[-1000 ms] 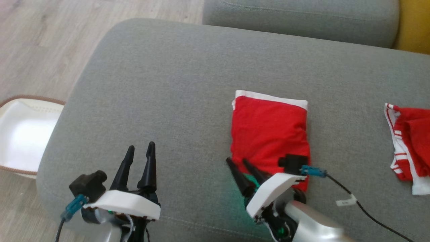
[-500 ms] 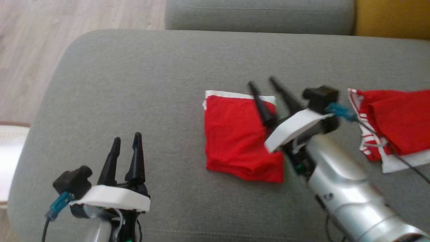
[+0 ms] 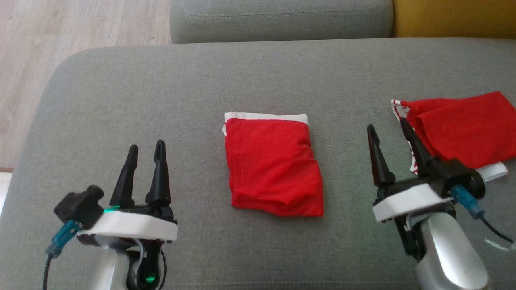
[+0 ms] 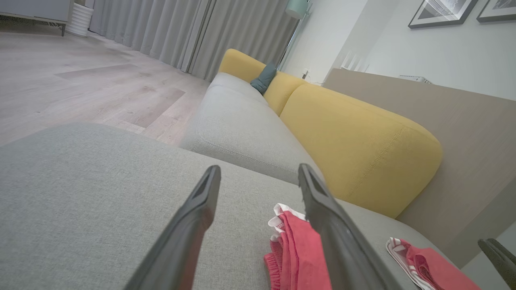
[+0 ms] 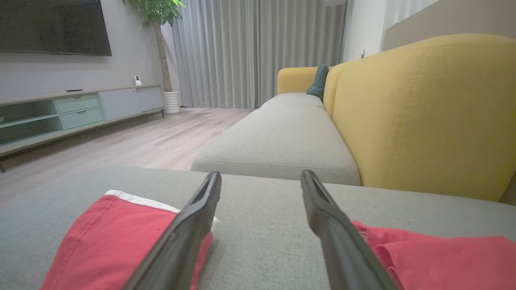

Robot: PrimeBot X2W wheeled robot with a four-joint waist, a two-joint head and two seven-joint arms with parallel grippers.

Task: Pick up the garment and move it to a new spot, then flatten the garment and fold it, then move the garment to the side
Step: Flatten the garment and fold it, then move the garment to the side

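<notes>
The left gripper (image 3: pixel 146 145) is seen with its two dark fingers parted and nothing held between them, poised over the grey seat cushion (image 3: pixel 161 92). The right gripper (image 3: pixel 386 124) is likewise spread wide and empty. The folded red garment (image 3: pixel 274 165) is laid flat on the cushion between the two grippers, to the right of the left gripper and to the left of the right one, and is touched by neither. Its white band is turned to the far edge, away from both grippers, and its near edge is slightly rumpled. In the left wrist view it is partly hidden behind that gripper's right finger. A second red garment (image 3: pixel 463 125), trimmed with red and white stripes, lies folded just right of the right gripper. Its striped edge is crossed by that gripper's right finger in the head view, though whether they touch cannot be told. Ahead of both grippers another grey cushion (image 5: pixel 278 141) is seen, with a yellow backrest (image 5: pixel 423 108) to its right. A wooden floor (image 3: pixel 60 28) is seen beyond and to the left of the left gripper.
</notes>
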